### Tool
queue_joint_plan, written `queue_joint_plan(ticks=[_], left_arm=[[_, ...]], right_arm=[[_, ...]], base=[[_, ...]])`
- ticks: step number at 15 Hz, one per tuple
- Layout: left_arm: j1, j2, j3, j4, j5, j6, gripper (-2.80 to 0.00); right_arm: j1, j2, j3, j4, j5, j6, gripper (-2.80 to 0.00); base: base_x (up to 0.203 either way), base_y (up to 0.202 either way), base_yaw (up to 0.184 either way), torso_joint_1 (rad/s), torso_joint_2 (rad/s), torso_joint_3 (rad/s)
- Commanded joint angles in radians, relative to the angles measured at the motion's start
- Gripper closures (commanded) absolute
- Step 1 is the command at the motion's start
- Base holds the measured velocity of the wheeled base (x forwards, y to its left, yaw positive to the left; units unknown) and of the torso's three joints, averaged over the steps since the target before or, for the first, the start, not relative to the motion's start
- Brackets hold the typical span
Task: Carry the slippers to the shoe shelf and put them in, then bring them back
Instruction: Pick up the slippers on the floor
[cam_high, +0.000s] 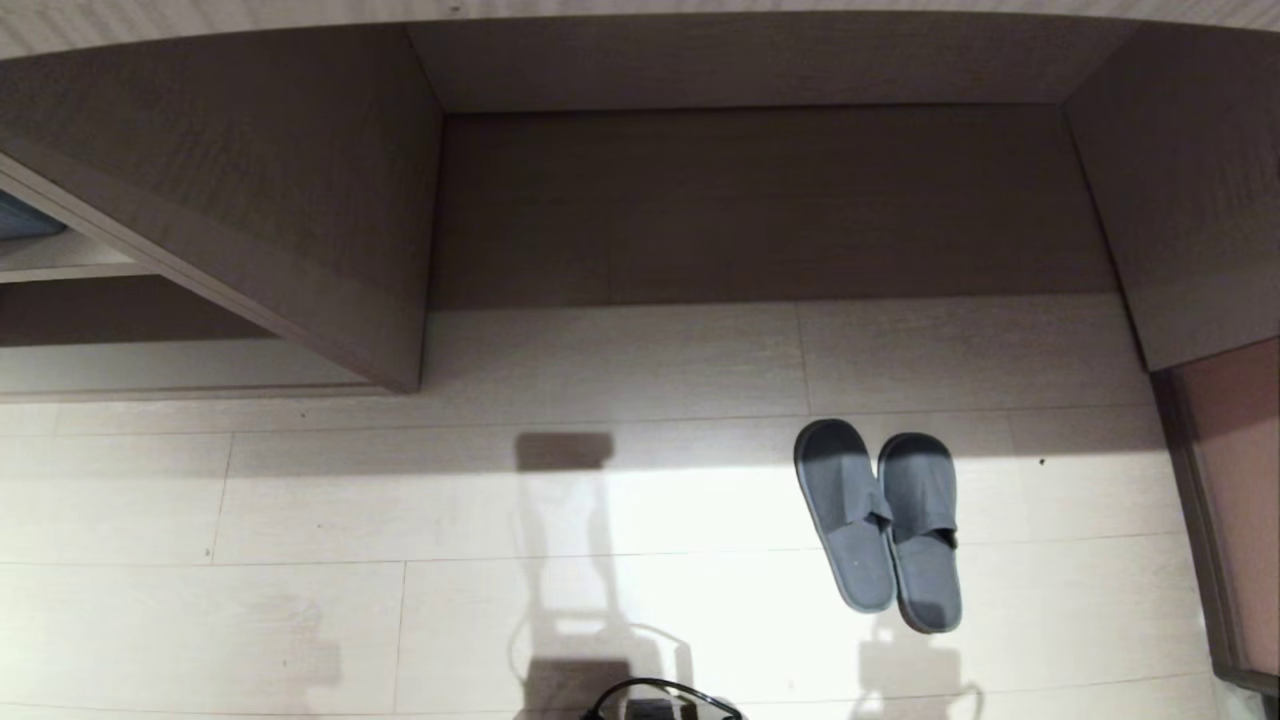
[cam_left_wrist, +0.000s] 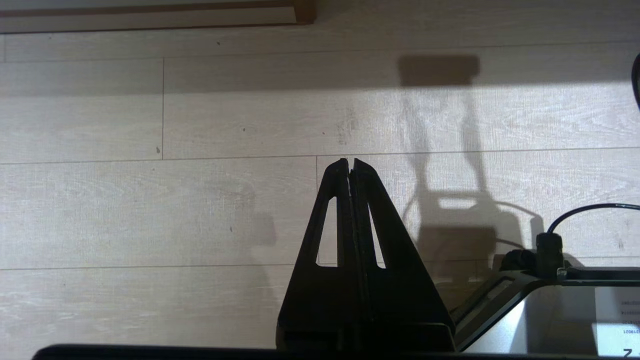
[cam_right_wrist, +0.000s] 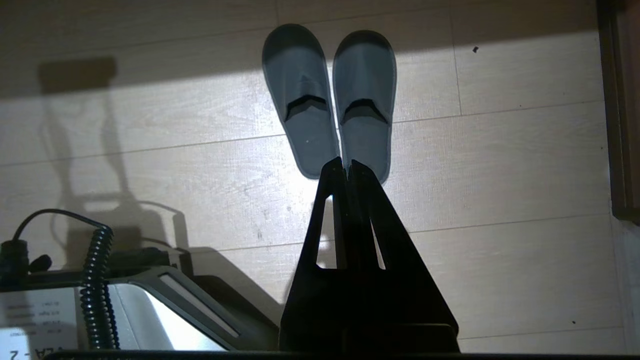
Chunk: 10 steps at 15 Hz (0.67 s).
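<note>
Overhead, the head view looks down on a pale plank floor (cam_high: 300, 520) in front of a grey-brown wood built-in unit. Both slippers (cam_high: 880, 525), blue-grey with wide bands, lie side by side on the floor and touching, toes toward the unit, likely so they can be taken as a pair. They are straight ahead of the right tool (cam_right_wrist: 348, 165), whose two black fingers are pressed together with nothing between them; from the wrist its tip overlaps the heels, though it hangs above the floor and does not appear to touch them. The left tool (cam_left_wrist: 349, 164) is likewise closed and empty, over bare planks with the slippers off to its far side, almost out of its view. Beyond the slippers opens a wide low cubby (cam_high: 760, 200); the narrower shoe shelf (cam_high: 100, 320) sits further left past a slanting wood divider (cam_high: 300, 260), which stands between slippers and shelf. A coiled black cable (cam_right_wrist: 97, 290) and the robot's grey base (cam_right_wrist: 150, 320) lie near the right tool. Nothing is carried yet.
</note>
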Motion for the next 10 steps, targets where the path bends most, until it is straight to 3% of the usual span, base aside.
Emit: queue_joint_plan(ticks=[1,10], left_arm=[[-0.001,-0.001,0.0,0.0,0.0,-0.001,0.0],[-0.001,-0.001,0.0,0.0,0.0,-0.001,0.0]], right_arm=[[0.0,0.0,0.0,-0.001,0.0,0.001,0.0],[0.0,0.0,0.0,-0.002,0.0,0.0,0.0]], base=[[0.0,0.0,0.0,0.001,0.01,-0.189],[0.0,0.0,0.0,0.002,0.0,-0.194]])
